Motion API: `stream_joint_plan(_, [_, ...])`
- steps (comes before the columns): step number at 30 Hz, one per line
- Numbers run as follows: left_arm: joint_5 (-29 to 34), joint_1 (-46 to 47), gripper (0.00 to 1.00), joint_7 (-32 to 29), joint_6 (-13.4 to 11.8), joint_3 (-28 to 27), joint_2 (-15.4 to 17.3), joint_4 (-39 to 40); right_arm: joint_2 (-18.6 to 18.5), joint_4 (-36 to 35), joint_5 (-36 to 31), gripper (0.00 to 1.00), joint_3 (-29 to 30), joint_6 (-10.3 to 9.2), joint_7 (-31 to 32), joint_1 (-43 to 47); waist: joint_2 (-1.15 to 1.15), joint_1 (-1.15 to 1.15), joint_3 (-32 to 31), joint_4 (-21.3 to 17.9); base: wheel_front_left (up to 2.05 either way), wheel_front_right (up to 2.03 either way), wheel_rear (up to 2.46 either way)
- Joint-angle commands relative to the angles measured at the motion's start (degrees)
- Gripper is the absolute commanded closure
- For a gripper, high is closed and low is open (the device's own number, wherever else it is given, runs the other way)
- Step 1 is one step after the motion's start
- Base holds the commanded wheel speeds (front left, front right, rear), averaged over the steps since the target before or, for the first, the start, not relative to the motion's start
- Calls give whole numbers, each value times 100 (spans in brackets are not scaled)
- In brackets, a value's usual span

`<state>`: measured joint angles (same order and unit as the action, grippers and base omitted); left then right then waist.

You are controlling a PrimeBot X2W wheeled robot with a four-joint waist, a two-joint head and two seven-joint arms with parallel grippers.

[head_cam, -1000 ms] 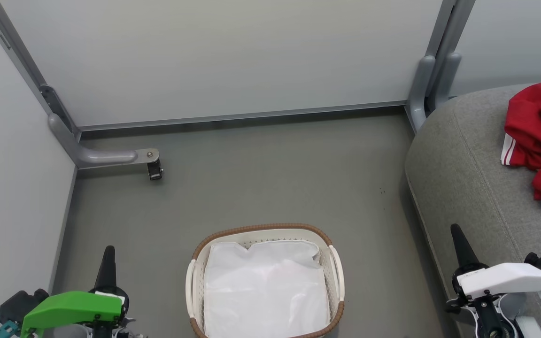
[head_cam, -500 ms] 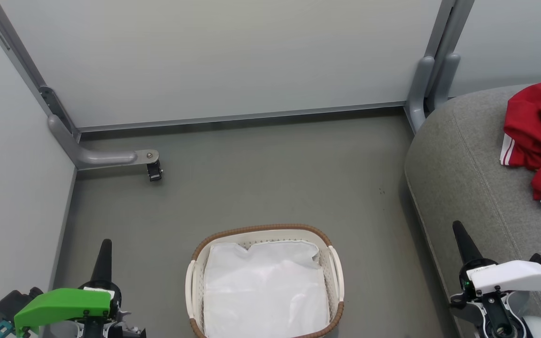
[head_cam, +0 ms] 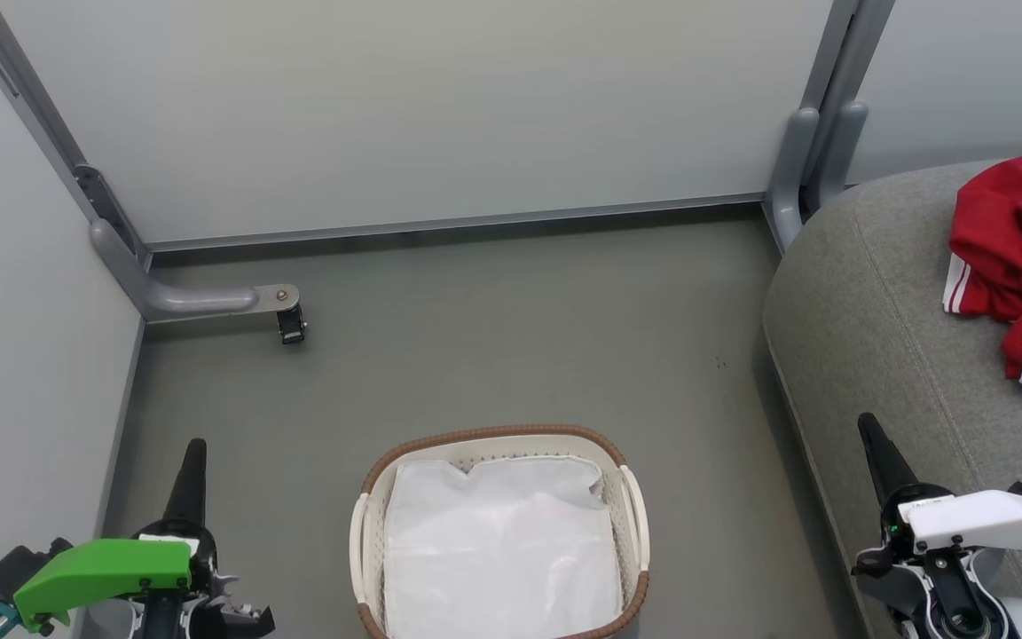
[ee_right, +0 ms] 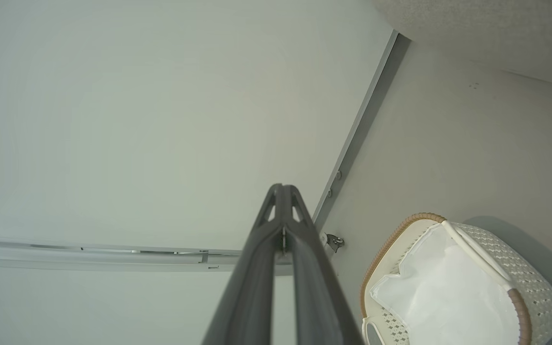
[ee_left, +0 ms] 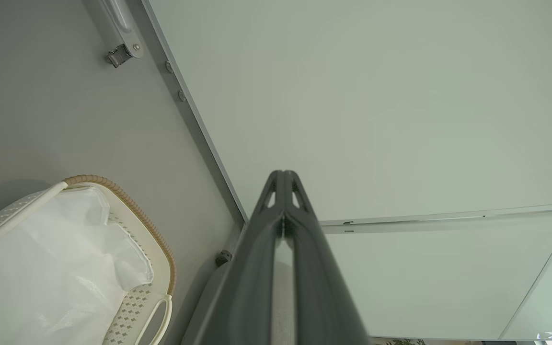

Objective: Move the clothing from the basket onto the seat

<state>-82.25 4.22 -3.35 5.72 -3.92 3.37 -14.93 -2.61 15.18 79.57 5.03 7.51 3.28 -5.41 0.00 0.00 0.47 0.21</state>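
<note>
Right of the basket (head_cam: 493, 432), in the head view, the clothing (head_cam: 1017, 240) lies heaped on the seat (head_cam: 875, 337). The basket holds just its white liner (head_cam: 502, 541). Over the last second the left gripper (head_cam: 195, 448), left of the basket, and the right gripper (head_cam: 867, 422), right of it, have risen slightly and spread a little outward. Both are pressed together and empty.

From the left wrist, the tips meet beside the basket, and no red shows inside.

From the right wrist it is the same.

The transfer looks finished, with both arms rising slightly.
</note>
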Motion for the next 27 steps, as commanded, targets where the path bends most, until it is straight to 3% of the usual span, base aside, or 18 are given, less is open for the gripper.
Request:
stream_joint_plan(1, [-113,141,100,-32,45,-53,7,47,-34,-55,137,100,31,-2,42,-93,0,0,-1,-1,0,0,0])
stream_joint_plan(27, [-970,243,100,-320,193,-270,-48,95,-43,-125,1213,100,154,-4,320,-101,0,0,-27,-19,0,0,0])
